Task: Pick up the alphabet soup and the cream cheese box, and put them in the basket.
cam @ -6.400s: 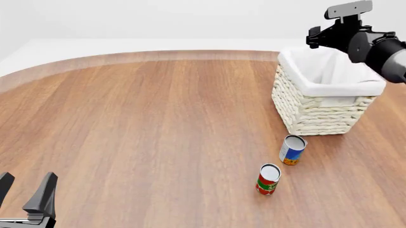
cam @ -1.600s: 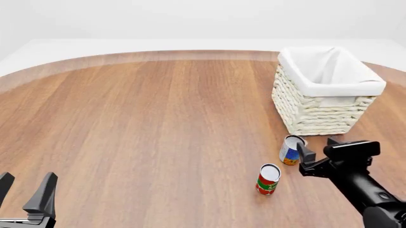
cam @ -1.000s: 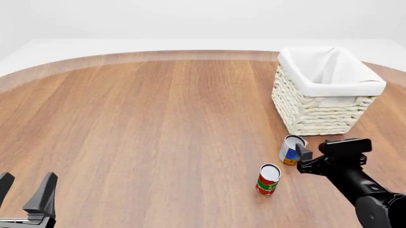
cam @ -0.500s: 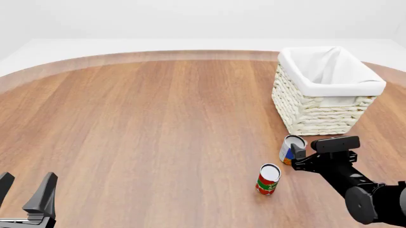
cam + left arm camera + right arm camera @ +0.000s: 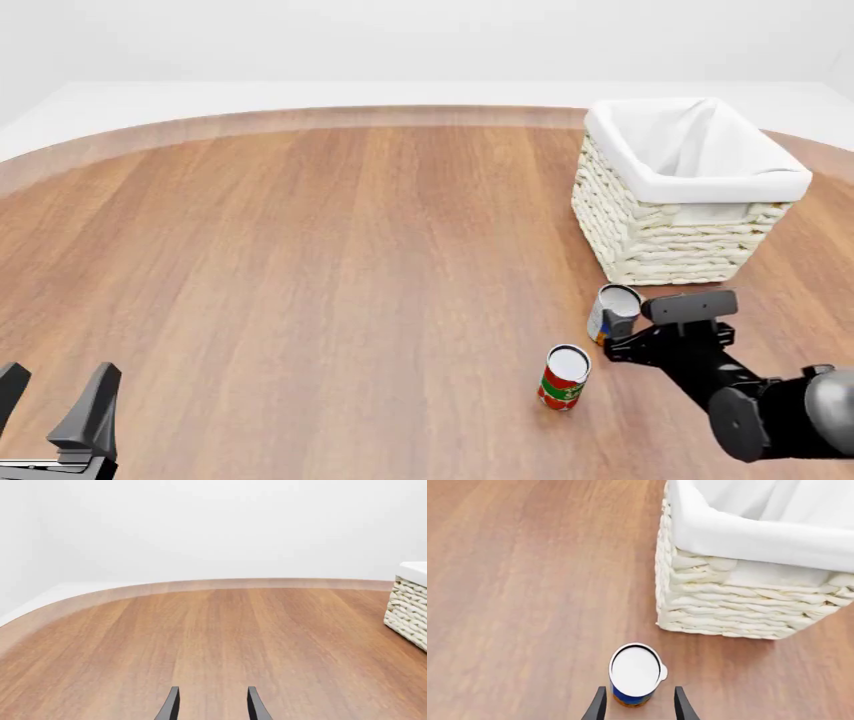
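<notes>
Right gripper (image 5: pixel 635 707): fingers spread, one black tip on each side of the small cylindrical alphabet soup can with blue and white label (image 5: pixel 635 676). In the right wrist view the tips flank the can's lower body; contact on either side cannot be confirmed. No grip made as yet.

Soup can position, front view: upright on the brown wood-grain table (image 5: pixel 307 260), at about 7 o'clock from the large square cream wicker basket with white cloth lining (image 5: pixel 687 190), near it but apart. A second can, red and green (image 5: pixel 565 377), stands at roughly 7 o'clock from the soup can (image 5: pixel 614 312), close by, not touching.

Cream cheese box: not visible in any view. Whether it lies inside the basket cannot be told; the lining hides the floor.

Left gripper (image 5: pixel 210 707): spread, holding nothing, low at the near left of the table, well apart from all objects.

Step in hand, as judged: securing the soup can. Recommendations:
- Advance until the can sits deep between the fingers, centred, before closing.
- Close evenly on the label's mid-height; a low pinch risks tipping.
- Lift straight up, clear of the red and green can and above the basket rim, then carry toward 1 o'clock.
</notes>
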